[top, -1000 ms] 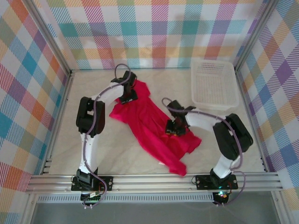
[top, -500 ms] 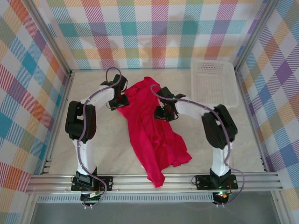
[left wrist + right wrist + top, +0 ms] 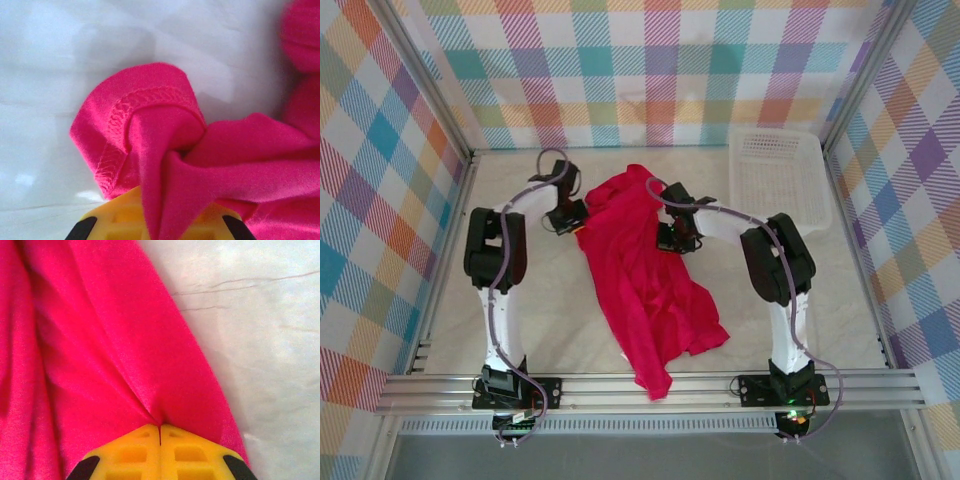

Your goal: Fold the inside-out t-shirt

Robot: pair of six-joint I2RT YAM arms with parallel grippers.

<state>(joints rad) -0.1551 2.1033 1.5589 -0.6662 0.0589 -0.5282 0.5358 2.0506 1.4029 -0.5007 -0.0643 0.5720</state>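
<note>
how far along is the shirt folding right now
Early stage. Done: no fold shows yet; the t-shirt lies as a long rumpled strip on the table, with seam stitching showing. In hand: the left fingers are shut on a hemmed edge and the right fingers are shut on a pinch of cloth, both near its far end. Left: spreading it flat, then every fold.

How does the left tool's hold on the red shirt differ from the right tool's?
The left tool pinches a bunched, stitched hem at the t-shirt's left edge; the right tool pinches a smooth fold, no seam showing, at its right edge. Fabric drapes over the left tool's fingers; the right tool's fingers show bare, pressed together. Both are shut on the t-shirt, near its far end.
</note>
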